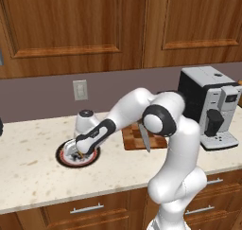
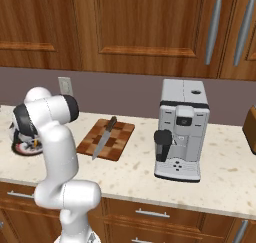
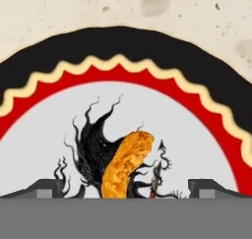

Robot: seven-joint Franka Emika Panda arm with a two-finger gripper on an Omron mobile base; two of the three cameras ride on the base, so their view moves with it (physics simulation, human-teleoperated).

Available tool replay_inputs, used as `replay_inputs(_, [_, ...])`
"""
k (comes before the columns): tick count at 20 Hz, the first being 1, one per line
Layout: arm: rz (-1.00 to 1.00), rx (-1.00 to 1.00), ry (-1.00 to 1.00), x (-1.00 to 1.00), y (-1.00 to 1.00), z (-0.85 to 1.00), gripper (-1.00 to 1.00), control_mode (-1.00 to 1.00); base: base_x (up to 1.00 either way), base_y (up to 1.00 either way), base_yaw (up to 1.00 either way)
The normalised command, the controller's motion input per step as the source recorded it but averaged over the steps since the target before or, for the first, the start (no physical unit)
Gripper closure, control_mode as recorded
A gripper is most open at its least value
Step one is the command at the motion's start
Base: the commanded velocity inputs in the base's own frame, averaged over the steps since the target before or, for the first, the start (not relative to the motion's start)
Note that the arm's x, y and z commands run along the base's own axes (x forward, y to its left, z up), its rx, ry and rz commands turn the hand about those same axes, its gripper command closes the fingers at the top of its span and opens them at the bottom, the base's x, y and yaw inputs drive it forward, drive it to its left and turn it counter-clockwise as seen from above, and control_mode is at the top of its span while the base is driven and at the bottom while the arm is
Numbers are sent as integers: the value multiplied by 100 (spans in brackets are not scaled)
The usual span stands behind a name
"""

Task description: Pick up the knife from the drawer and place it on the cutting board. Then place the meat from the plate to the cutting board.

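Meat [image 3: 126, 164] is seen closest in the hand view, an orange lump lying on the white centre of the plate [image 3: 123, 51], over the dark printed motif. It sits between the two dark fingertips [image 3: 49, 188], which are held wide apart, one on each side, and it is not clamped by them. In the left base view the white arm is bent at the elbow and stretched forward and down to the left, so that the gripper [image 1: 81, 151] is lowered over the plate on the speckled counter [image 1: 33, 167]. Farther to the right, the knife [image 2: 104, 137] is laid across the checkered cutting board [image 2: 120, 142]. Beyond the board, a grey coffee machine [image 2: 181, 129] is placed near the wall.
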Motion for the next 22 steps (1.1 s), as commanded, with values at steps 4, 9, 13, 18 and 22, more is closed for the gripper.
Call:
replay_inputs(4, [0, 0, -1, 14, 23, -15, 100, -100, 0, 0, 0])
replay_inputs(9, [0, 0, 0, 11, 28, -20, 100, -100, 0, 0, 0])
replay_inputs(13, [1, 0, 0, 1, 61, -29, 100, -100, 0, 0, 0])
replay_inputs(18, [5, 3, 0, 0, 69, -44, 100, -100, 0, 0, 0])
replay_inputs(22, [7, 5, 0, -13, 92, -54, 100, -100, 0, 0, 0])
